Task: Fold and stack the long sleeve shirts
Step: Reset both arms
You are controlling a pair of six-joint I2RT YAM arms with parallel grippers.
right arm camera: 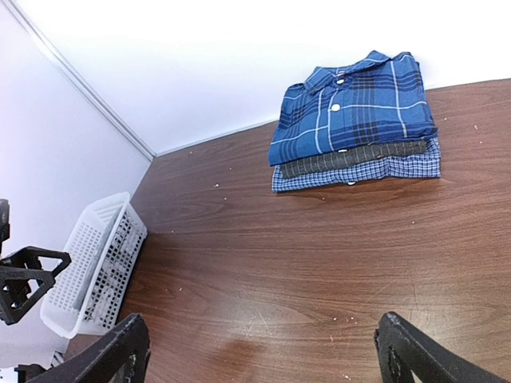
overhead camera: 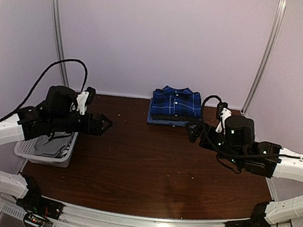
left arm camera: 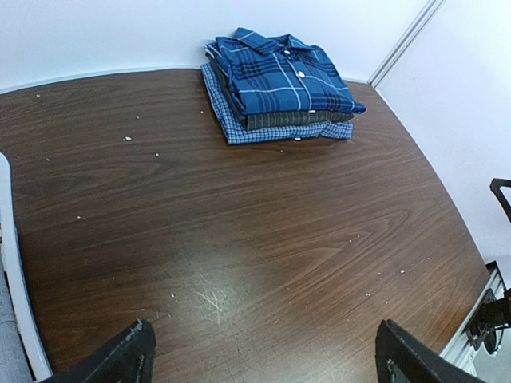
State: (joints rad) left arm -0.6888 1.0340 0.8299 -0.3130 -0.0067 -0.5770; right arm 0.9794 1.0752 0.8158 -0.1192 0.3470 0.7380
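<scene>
Three folded shirts in one stack at the far edge of the tabletop (overhead camera: 145, 167), upper centre of the overhead view, close to the back wall. On top, royal-blue plaid shirt (left arm camera: 279, 80), collar and white buttons facing up. Beneath it, dark grey checked shirt (left arm camera: 291, 120), only its edge showing. At the bottom, pale blue fine-checked shirt (left arm camera: 263, 136), sticking out slightly past the other two.

Left end effector (overhead camera: 104, 122) at middle left of the overhead view, wide open, holding nothing, well apart from the stack. Right end effector (overhead camera: 194, 133) at middle right, likewise wide open and empty, lower right of the stack, clear of it.

White mesh basket (overhead camera: 26, 151) at lower left, at the tabletop's left edge, partly under the left arm. Pale crumbs (left arm camera: 128, 138) scattered over the dark wood.
</scene>
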